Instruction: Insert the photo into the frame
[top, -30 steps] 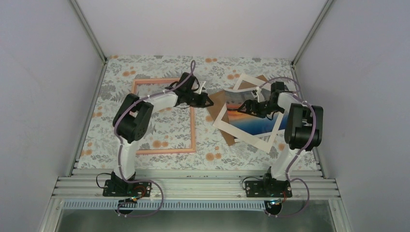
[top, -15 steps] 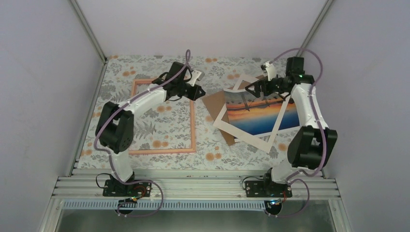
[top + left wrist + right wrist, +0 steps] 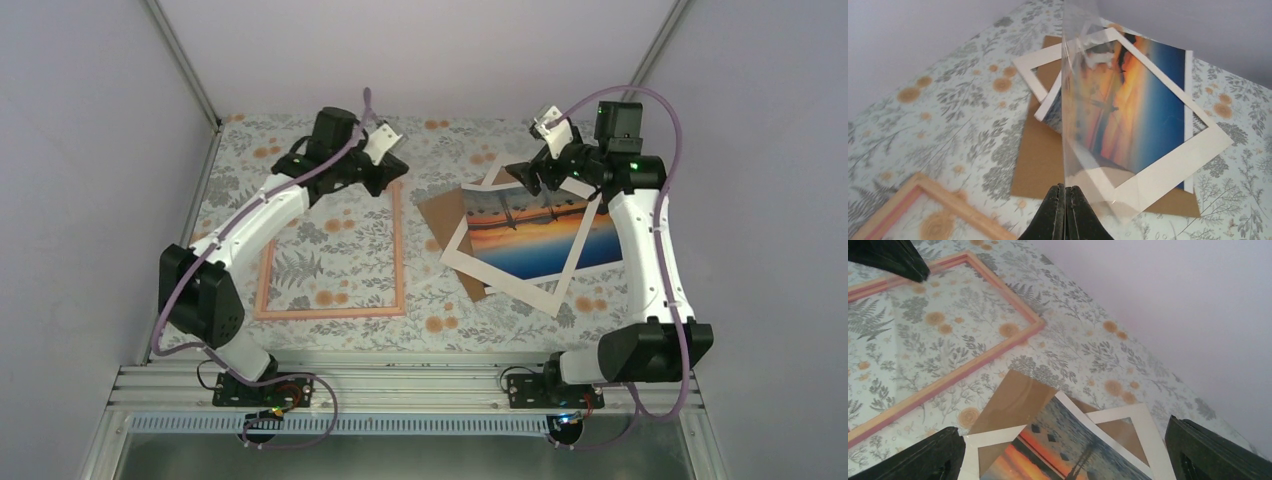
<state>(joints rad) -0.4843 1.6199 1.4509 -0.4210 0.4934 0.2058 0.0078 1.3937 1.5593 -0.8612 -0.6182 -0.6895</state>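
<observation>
The photo [image 3: 540,225], an orange sunset over blue water, lies askew on the white mat border [image 3: 510,285] and brown board [image 3: 445,215] at the right. The pink-orange frame [image 3: 330,300] lies flat at the left. My left gripper [image 3: 395,175] hovers over the frame's far right corner. In the left wrist view my left gripper [image 3: 1065,192] is shut on the edge of a clear pane [image 3: 1088,100] that stands up, with the photo [image 3: 1153,95] behind it. My right gripper [image 3: 525,178] hangs open above the photo's far end [image 3: 1058,450], holding nothing.
Flower-patterned cloth [image 3: 440,300] covers the table. Grey walls and metal posts close in the left, back and right. The rail with the arm bases [image 3: 400,385] runs along the near edge. The left gripper's dark body [image 3: 893,257] shows in the right wrist view.
Both arms have stretched out and risen. The left gripper moved toward the back left, still shut. The right gripper lifted off the photo and backed toward the far right, still open.
</observation>
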